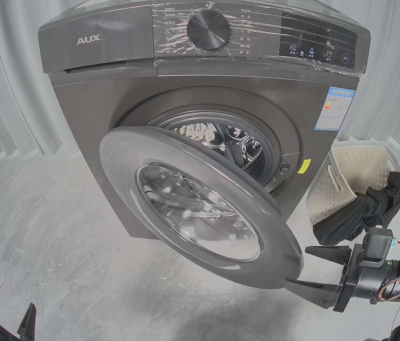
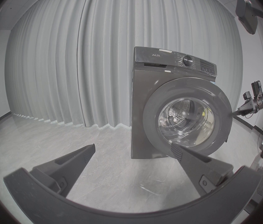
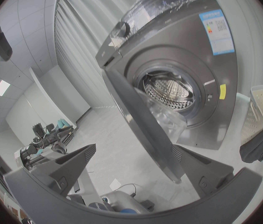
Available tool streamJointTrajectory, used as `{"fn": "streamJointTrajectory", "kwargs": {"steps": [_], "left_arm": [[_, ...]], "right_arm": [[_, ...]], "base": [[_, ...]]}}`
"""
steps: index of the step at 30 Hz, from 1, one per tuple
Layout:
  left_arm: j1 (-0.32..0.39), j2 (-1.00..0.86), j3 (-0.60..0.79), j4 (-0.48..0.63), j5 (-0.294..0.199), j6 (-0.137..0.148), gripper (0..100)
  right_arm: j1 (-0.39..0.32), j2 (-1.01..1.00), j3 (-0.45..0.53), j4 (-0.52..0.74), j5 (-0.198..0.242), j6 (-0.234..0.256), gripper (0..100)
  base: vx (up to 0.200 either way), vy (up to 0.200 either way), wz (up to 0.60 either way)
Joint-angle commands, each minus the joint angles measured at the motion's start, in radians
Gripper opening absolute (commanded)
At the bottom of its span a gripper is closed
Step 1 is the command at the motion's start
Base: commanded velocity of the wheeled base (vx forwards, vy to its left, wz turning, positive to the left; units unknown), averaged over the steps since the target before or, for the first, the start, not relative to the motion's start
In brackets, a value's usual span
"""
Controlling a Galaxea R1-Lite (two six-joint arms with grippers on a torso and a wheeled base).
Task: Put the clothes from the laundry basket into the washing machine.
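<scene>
While the washing machine door is standing open, dark clothes are draping over the laundry basket rim.
Your right gripper is gaping wide at the door's edge; your left gripper is hanging open, well apart.

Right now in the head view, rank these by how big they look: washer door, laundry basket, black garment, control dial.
1. washer door
2. laundry basket and black garment hanging out of it: alike, too close to rank
3. control dial
</scene>
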State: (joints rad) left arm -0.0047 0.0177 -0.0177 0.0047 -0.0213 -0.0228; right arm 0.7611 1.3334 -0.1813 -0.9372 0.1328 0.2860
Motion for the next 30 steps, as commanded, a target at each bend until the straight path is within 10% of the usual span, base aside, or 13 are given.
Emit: {"fn": "streamJointTrajectory", "kwargs": {"steps": [1,11,30], "left_arm": [[0.0,-0.016,0.015,0.0,0.0,0.0,100],[0.0,-0.016,0.015,0.0,0.0,0.0,100],[0.0,-0.016,0.015,0.0,0.0,0.0,100]], "right_arm": [[-0.065,-0.076,-0.037,-0.005,0.001,0.009,100],[-0.301,-0.026,-0.15,0.008,-0.004,0.005,100],[-0.18,0.167,-0.053,-0.003,-0.093,-0.064,100]], "base": [[0.0,0.0,0.0],[0.0,0.0,0.0],[0.0,0.0,0.0]]}}
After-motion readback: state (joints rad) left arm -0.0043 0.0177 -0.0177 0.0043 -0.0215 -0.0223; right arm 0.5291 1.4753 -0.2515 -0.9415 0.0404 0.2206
